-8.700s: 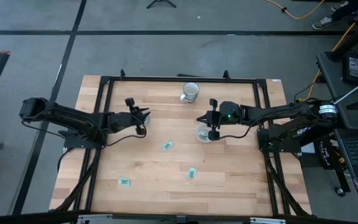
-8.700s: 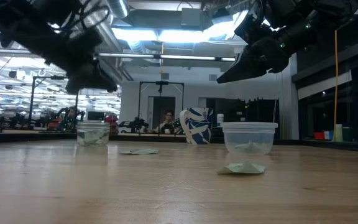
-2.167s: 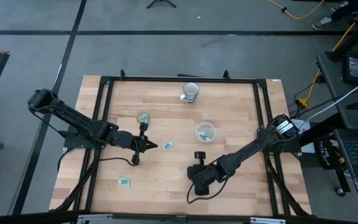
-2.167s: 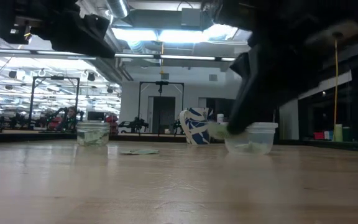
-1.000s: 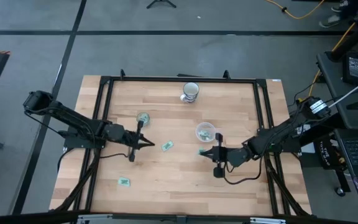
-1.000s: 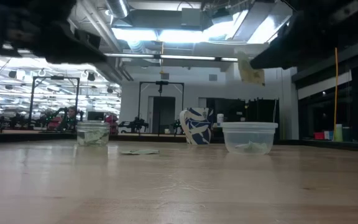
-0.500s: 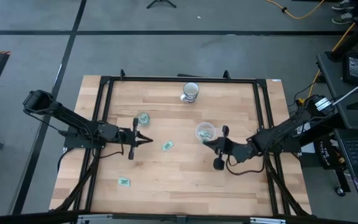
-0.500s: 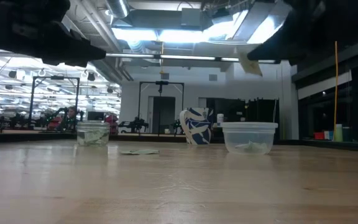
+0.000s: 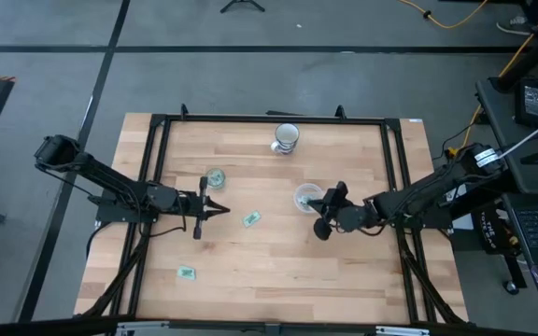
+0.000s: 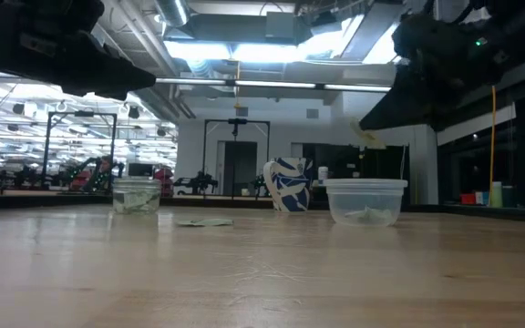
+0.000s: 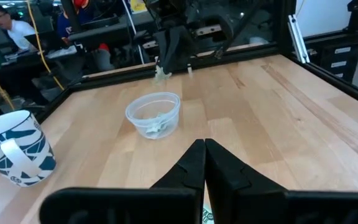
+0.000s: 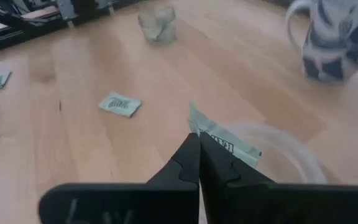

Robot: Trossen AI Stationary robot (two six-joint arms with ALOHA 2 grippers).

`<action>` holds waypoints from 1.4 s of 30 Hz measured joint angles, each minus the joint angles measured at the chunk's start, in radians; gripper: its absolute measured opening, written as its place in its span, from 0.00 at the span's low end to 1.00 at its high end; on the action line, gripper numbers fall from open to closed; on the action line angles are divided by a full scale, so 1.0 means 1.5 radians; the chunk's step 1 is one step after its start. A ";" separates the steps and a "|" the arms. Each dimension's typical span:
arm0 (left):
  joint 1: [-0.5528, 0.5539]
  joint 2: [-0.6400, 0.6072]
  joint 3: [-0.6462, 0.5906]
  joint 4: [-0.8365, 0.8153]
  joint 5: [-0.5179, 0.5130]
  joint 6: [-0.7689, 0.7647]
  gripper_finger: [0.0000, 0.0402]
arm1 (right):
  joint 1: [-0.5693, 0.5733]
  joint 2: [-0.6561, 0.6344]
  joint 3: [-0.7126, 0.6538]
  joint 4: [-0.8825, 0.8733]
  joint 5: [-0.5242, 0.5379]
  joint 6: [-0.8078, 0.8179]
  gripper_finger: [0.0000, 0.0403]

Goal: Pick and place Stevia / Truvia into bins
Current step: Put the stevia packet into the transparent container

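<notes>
My right gripper (image 9: 314, 207) is shut on a light green Stevia packet (image 12: 224, 140) just above the wider clear cup (image 9: 306, 197), which has packets inside and stands on its base (image 10: 365, 202). In the low view the packet (image 10: 369, 137) hangs above the cup's rim. My left gripper (image 9: 223, 209) is shut and hovers over the table, left of a loose packet (image 9: 250, 219) lying flat. The smaller clear cup (image 9: 215, 177) holds packets too. Another packet (image 9: 187, 273) lies near the table's near-left corner. My right gripper pinches the packet between its two fingers by one end (image 12: 197, 134). The fingers come in slanting from the table's right. The rest of the packet (image 11: 161, 73) sticks out past the fingertips, tilted and lifted clear, over the wide cup.
A white mug with blue pattern (image 9: 286, 137) stands near the far edge. A black frame rail (image 9: 269, 119) runs round the table. Bare wood lies between the two cups and along the near edge. A person sits beyond the table in the left wrist view (image 11: 5, 22).
My right gripper has moved, carrying the packet from beside the wide cup to above its rim, and the packet has come lower toward the cup.
</notes>
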 joint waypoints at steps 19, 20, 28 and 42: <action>0.000 0.000 0.000 0.000 -0.004 0.004 0.01 | -0.045 0.079 0.000 -0.058 -0.025 0.070 0.00; 0.000 0.000 0.000 0.000 -0.004 0.009 0.01 | -0.050 0.087 0.000 -0.052 -0.025 0.069 0.00; 0.000 0.000 0.000 0.000 -0.004 0.025 0.01 | -0.071 0.112 0.000 -0.020 -0.026 0.066 0.00; 0.000 0.000 0.000 0.000 -0.005 0.024 0.01 | -0.071 0.110 0.000 -0.010 -0.031 0.048 0.16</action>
